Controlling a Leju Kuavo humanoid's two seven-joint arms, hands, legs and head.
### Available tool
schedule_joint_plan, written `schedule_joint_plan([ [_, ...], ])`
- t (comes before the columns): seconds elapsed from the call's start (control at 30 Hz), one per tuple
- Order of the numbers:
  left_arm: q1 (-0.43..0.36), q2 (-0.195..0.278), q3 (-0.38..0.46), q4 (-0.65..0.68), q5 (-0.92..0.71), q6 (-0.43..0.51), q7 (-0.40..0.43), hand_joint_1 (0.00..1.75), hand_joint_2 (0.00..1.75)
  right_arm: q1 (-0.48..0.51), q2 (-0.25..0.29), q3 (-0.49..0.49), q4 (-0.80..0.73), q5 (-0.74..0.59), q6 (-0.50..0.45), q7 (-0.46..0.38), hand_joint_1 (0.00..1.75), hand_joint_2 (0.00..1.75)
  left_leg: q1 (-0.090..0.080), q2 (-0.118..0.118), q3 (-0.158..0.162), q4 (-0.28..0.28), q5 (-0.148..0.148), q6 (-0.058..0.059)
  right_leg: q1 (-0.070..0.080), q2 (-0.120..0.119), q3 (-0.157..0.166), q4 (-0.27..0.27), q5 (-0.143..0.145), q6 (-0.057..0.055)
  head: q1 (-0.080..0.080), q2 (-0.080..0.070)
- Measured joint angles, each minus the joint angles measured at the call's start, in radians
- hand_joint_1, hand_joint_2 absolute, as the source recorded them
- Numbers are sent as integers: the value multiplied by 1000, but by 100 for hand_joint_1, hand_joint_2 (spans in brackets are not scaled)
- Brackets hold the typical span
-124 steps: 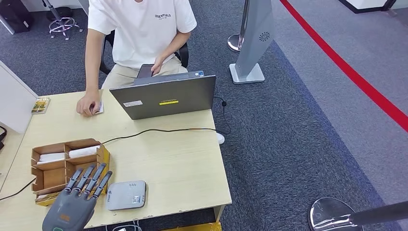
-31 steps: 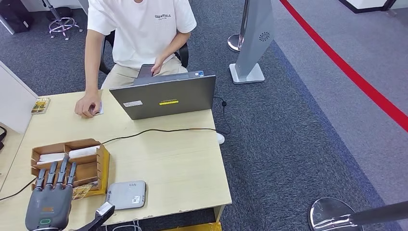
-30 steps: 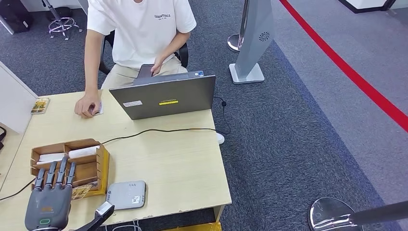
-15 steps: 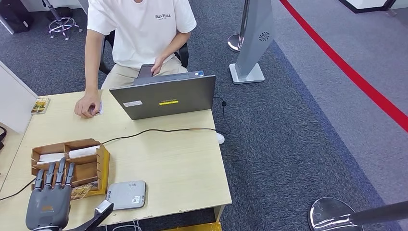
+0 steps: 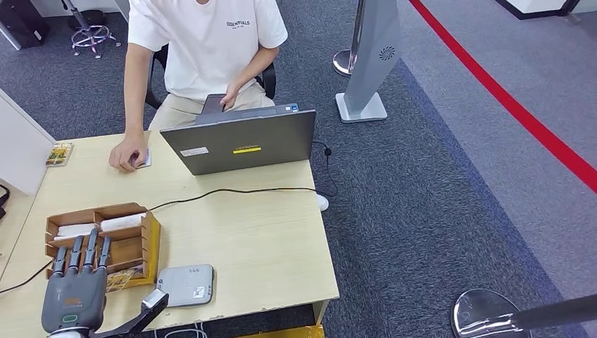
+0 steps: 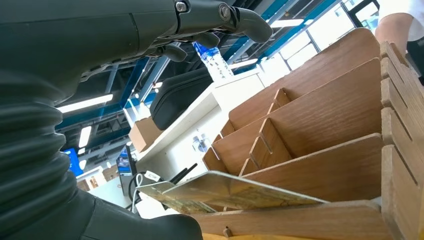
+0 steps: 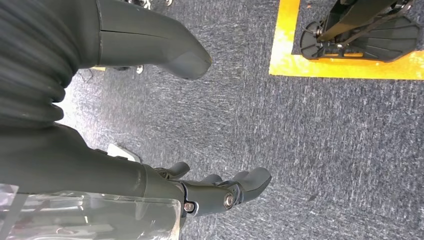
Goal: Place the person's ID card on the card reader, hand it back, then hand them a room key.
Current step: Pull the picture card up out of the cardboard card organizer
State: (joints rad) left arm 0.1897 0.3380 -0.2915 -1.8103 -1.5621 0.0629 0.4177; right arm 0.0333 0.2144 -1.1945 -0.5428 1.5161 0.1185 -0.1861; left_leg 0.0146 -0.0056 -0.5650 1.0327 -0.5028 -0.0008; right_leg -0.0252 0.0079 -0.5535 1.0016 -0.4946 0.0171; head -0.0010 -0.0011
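At the near edge of the surface [image 5: 267, 260], the left hand [image 5: 72, 292] hovers over the front of the wooden organizer [image 5: 130, 243], fingers straight and apart, thumb splayed toward the card reader [image 5: 184, 285]; nothing is in its grip. Its palm hides the organizer's front compartment. From the left wrist view a patterned card [image 6: 225, 192] lies tilted in that front slot — whether this is a room key I cannot tell. The card reader sits just beside the organizer, its top bare.

Beyond the organizer, a black cable [image 5: 232, 190] crosses toward the laptop [image 5: 239, 144]. At the far edge, a person's hand [image 5: 129, 153] rests on the ID card [image 5: 145, 158], mostly covering it.

The right hand [image 7: 220, 192] hangs over carpet, fingers loosely curled, holding nothing — partly cut off.
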Motion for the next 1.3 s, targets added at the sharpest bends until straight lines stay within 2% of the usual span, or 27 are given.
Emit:
schedule_joint_plan([
  [0.47,-29,-31,-6,25,0,0,-9,0,175,-9,0,-13,2,14,-4,-5,0,175,0,0,0,0,0,0,0,0,0,0,0,0,0,0],
  [1.13,-30,-50,-6,25,0,-19,-40,0,175,-10,2,-17,2,16,-4,-6,0,175,0,0,0,0,0,0,0,0,0,0,0,0,0,0],
  [1.17,-30,-51,-6,25,0,-20,-40,6,175,-10,2,-17,2,16,-4,-6,0,175,0,0,0,0,0,0,0,0,0,0,0,0,0,0],
  [1.27,-30,-52,-6,26,0,-21,-41,137,175,-10,2,-17,2,16,-4,-6,0,175,0,0,0,0,0,0,0,0,0,0,0,0,0,0],
  [1.3,-30,-53,-6,26,0,-22,-42,175,175,-11,2,-17,2,16,-4,-6,0,175,0,0,0,0,0,0,0,0,0,0,0,0,0,0],
])
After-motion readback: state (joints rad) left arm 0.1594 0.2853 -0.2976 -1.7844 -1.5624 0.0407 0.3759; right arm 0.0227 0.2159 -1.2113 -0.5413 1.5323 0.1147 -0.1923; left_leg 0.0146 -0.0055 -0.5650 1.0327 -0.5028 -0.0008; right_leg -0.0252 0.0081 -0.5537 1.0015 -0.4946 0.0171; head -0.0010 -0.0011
